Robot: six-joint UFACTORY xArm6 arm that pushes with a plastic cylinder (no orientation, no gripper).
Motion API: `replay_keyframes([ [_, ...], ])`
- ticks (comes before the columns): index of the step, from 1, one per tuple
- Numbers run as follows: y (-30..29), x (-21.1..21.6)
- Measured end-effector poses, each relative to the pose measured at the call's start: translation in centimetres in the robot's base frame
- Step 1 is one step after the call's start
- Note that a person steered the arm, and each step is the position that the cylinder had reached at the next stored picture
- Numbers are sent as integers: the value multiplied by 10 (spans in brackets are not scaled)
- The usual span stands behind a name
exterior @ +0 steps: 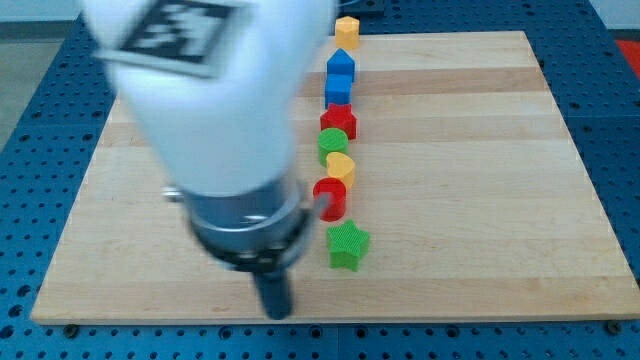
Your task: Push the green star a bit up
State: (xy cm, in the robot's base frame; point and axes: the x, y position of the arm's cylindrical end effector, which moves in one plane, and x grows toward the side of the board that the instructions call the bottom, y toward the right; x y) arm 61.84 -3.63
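Note:
The green star lies on the wooden board, at the bottom end of a column of blocks. My tip is near the board's bottom edge, to the lower left of the green star and apart from it. Above the star stand a red round block, a yellow block, a green round block, a red block, a blue block and a yellow block at the board's top edge.
The white arm body with a black-and-white marker covers the board's upper left. A blue perforated table surrounds the board.

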Motion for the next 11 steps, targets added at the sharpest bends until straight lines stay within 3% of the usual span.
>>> replay_keyframes([
  [5, 68, -4],
  [7, 67, -43],
  [11, 52, -43],
])
